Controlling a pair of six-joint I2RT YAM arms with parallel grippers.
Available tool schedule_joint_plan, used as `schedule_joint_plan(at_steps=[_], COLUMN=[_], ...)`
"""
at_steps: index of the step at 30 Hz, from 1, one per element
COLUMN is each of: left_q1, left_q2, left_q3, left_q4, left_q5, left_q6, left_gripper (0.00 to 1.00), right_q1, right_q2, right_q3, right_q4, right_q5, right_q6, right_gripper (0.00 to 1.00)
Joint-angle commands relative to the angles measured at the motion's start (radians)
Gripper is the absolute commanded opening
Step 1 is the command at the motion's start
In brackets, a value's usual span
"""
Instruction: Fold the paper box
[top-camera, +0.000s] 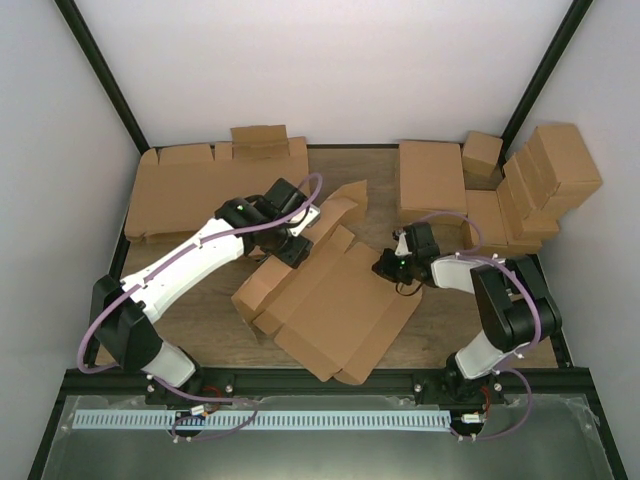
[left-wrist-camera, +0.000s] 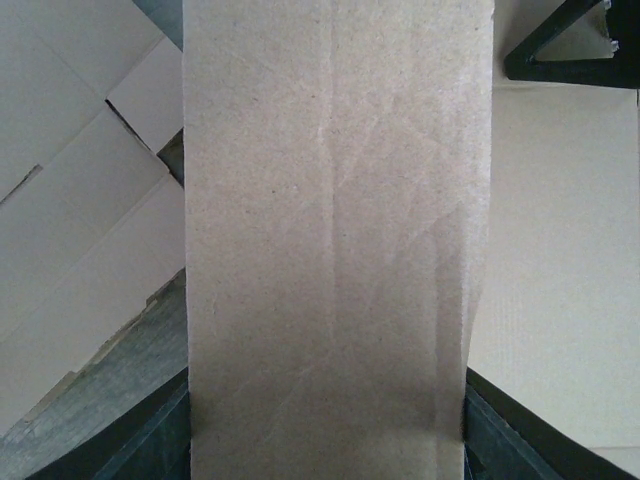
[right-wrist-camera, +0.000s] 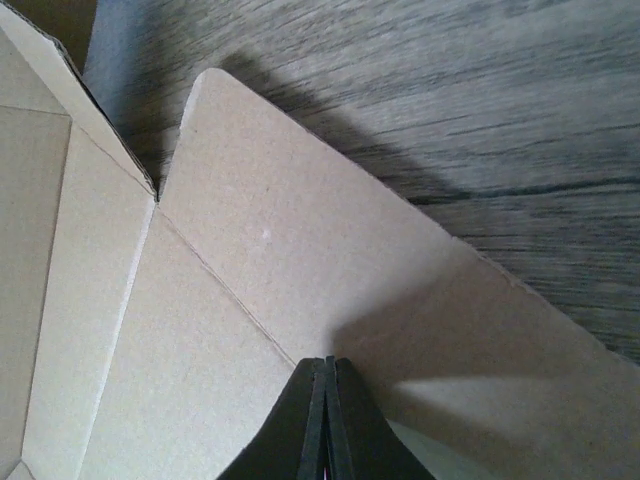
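The paper box (top-camera: 340, 310) is a brown cardboard sheet lying partly folded at the table's middle, with one flap (top-camera: 340, 210) raised at its far end. My left gripper (top-camera: 290, 248) sits over its far left part. In the left wrist view a raised flap (left-wrist-camera: 330, 250) fills the space between my wide-apart fingers (left-wrist-camera: 150, 445), so the left gripper (left-wrist-camera: 325, 440) is closed on its two edges. My right gripper (top-camera: 385, 267) is at the box's right edge. In the right wrist view it (right-wrist-camera: 327, 362) is shut, tips resting on a flat panel (right-wrist-camera: 230, 250), with nothing between them.
A pile of flat cardboard blanks (top-camera: 200, 185) lies at the back left. Several finished brown boxes (top-camera: 540, 180) are stacked at the back right, beside a flat board (top-camera: 430, 180). Bare wooden table (right-wrist-camera: 480, 100) shows beyond the panel's edge. Black frame posts (top-camera: 100, 70) line the white walls.
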Motion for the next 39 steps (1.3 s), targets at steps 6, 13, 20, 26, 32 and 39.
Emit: schedule_joint_plan(at_steps=[6,13,20,26,32,39], left_q1=[-0.018,-0.027,-0.037,-0.048,-0.06,-0.07], left_q2=[0.011,0.017,0.016,0.011,0.002,-0.028], left_q3=[0.006,0.019,0.02,0.026,0.015,-0.029], left_q4=[-0.002,-0.014,-0.017,-0.02,-0.011,0.024], left_q5=[0.003,-0.007,-0.032,-0.059,-0.075,-0.078], left_q6=[0.012,0.01,0.001,-0.005,-0.015,-0.028], left_gripper=[0.61,0.6,0.6,0.6,0.6,0.6], right_q1=[-0.003,0.004,0.01,0.011,0.008,0.009], right_q2=[-0.081,-0.221,-0.363,-0.312,-0.209,-0.341], right_q3=[-0.031,-0.05,-0.086,-0.01,0.044,-0.06], right_q4=[0.019,0.111,0.257,0.216,0.175,0.335], right_q5=[-0.01,-0.051,-0.011,0.008,-0.068,-0.067], right_q6=[-0.036,-0.108,-0.19,-0.198,-0.171,-0.171], right_gripper=[0.01,0.05,0.22,0.31,0.31,0.46])
